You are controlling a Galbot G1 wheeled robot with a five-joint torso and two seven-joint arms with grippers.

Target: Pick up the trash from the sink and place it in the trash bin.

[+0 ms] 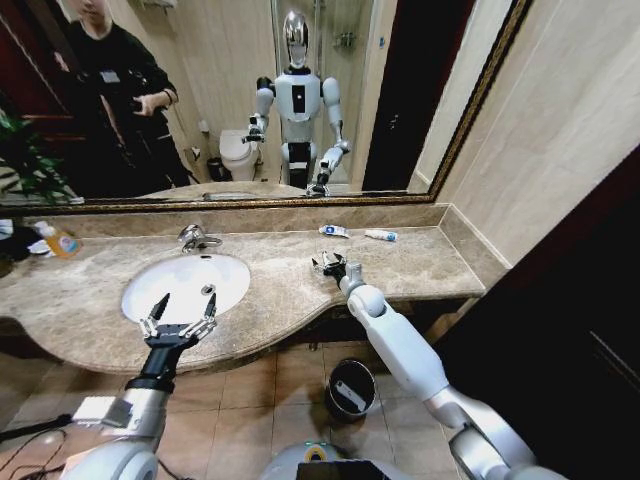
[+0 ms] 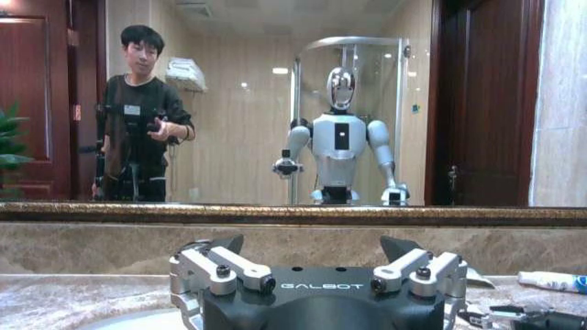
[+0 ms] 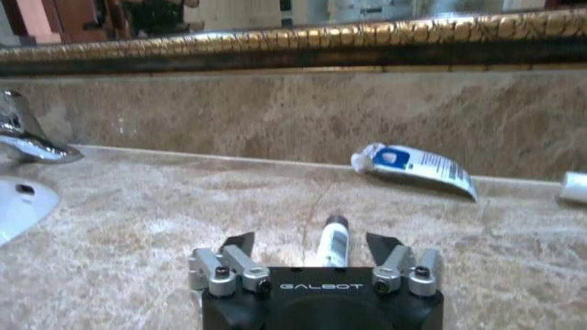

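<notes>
Low in the frame's middle, on the tiled floor below the counter edge, stands the trash bin (image 1: 350,388), round and black. Left of it, the left gripper (image 1: 181,311) hovers over the near rim of the sink (image 1: 150,275), its fingers spread apart and holding nothing. At centre frame the right gripper (image 1: 330,265) sits low over the marble countertop (image 1: 420,262), jaws apart on either side of a thin white stick (image 3: 332,242) with a dark tip; the stick lies flat between the fingers, though whether they touch it cannot be told. Farther back, close to the backsplash at upper centre, lie a crumpled white-and-blue tube (image 1: 334,231) and, to its right, a second white-and-blue tube (image 1: 381,236). Behind the basin stands the chrome faucet (image 1: 195,238). At far left an orange-labelled bottle (image 1: 59,241) rests on the counter.
</notes>
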